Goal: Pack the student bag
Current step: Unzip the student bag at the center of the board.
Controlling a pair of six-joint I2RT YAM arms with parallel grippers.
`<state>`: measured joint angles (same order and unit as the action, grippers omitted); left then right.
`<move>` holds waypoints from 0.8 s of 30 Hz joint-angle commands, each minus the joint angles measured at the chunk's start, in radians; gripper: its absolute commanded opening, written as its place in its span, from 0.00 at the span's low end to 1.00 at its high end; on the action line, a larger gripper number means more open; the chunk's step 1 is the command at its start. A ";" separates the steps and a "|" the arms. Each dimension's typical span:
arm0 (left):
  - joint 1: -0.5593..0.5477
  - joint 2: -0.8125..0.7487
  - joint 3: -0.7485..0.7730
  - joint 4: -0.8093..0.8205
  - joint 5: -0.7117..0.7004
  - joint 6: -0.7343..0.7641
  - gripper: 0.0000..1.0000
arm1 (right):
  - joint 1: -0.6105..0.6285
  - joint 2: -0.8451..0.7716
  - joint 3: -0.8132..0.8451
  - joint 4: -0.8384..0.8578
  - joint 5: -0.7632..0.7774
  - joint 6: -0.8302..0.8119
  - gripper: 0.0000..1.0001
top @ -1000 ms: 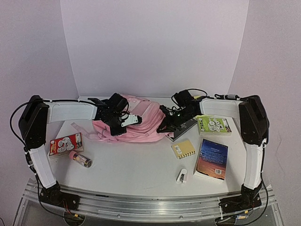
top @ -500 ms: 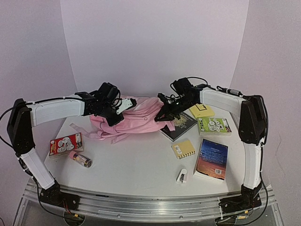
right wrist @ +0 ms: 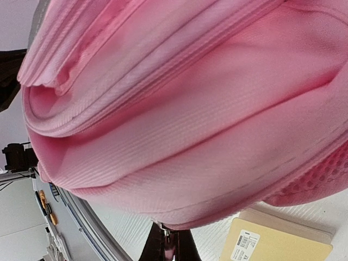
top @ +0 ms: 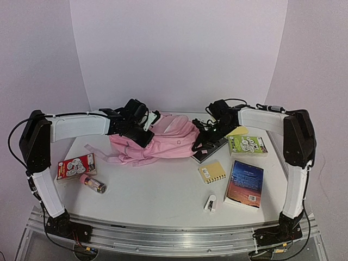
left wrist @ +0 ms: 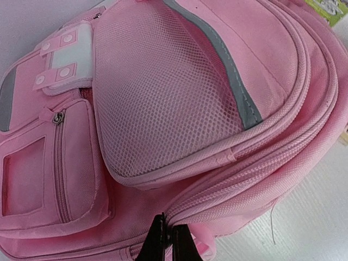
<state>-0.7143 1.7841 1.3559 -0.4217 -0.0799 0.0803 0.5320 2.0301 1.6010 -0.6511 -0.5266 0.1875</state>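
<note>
The student bag (top: 163,142) is a large light-pink backpack lying on the table between my two arms. In the left wrist view the student bag (left wrist: 179,87) shows a mesh pocket, a grey strip and a small zip pocket. My left gripper (top: 145,134) is at the bag's left side; in the left wrist view the left gripper (left wrist: 167,240) is shut on the bag's fabric at a zip seam. My right gripper (top: 197,142) is at the bag's right edge. In the right wrist view the right gripper (right wrist: 170,247) is shut on the lower edge of the bag (right wrist: 190,109).
A dark book (top: 211,149) lies partly under the bag's right side. A green pack (top: 247,144), yellow pad (top: 237,130), yellow spiral notebook (top: 212,172), blue book (top: 244,183) and small white item (top: 210,203) lie on the right. A red pack (top: 76,165) and small tube (top: 93,185) lie on the left.
Both grippers have moved with the bag held between them. It went back and stretched out, then came forward and to the right, and now sits bulkier over just the left edge of the dark book.
</note>
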 commanded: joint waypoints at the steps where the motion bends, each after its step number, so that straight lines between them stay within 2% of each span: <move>1: 0.010 0.024 0.116 0.078 -0.012 -0.250 0.00 | 0.034 -0.067 -0.030 0.007 -0.034 -0.050 0.00; 12: -0.020 -0.018 0.090 0.092 0.098 -0.352 0.00 | 0.181 -0.068 -0.047 0.094 0.223 -0.105 0.00; 19: -0.026 -0.030 0.101 0.094 0.192 -0.431 0.00 | 0.264 -0.091 -0.173 0.366 0.362 -0.040 0.00; 24: -0.031 -0.025 0.123 0.089 0.253 -0.493 0.00 | 0.334 -0.068 -0.212 0.515 0.456 -0.068 0.00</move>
<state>-0.7377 1.8118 1.3952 -0.4628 0.0704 -0.2743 0.7980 1.9770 1.4149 -0.3019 -0.1473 0.1321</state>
